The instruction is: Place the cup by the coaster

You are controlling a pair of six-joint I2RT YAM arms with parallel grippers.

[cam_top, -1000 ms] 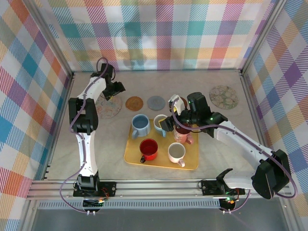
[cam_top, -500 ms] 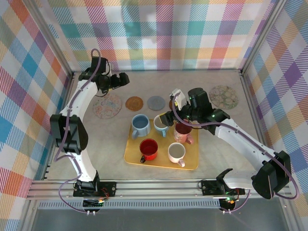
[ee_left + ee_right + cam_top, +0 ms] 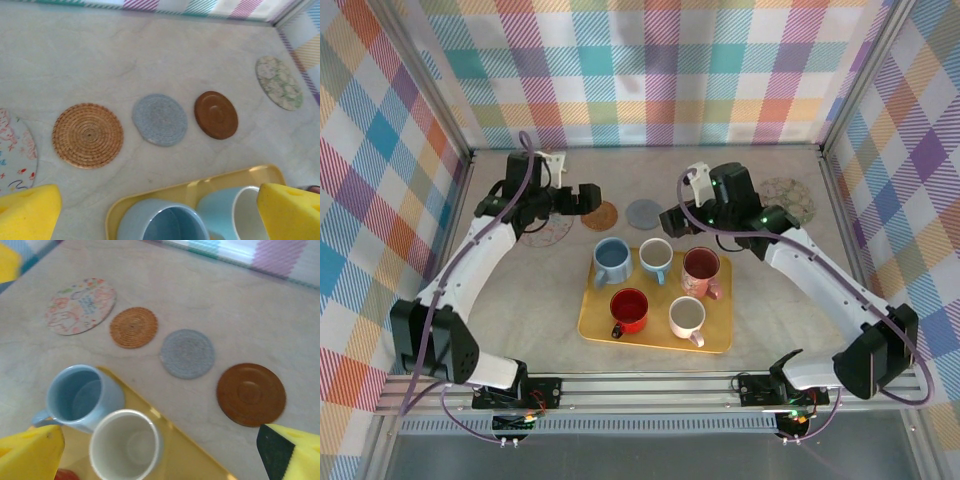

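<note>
Fig.: vs. 0.5 s ago, right gripper [image 3: 670, 218] has pulled off the tray [image 3: 656, 335] toward the back, now near brown coaster [image 3: 251, 394]. Left gripper [image 3: 595, 197] has swung in from back-left to over woven coaster [image 3: 88, 135]. Both claws spread wide, nothing betw. the pads [image 3: 27, 210]. Pale cup [image 3: 655, 256] stands in tray's back row, betw. blue cup [image 3: 611, 256] and pink cup [image 3: 701, 266], apart from both claws. Long axis vertical, mouth up, handle toward near edge.
</note>
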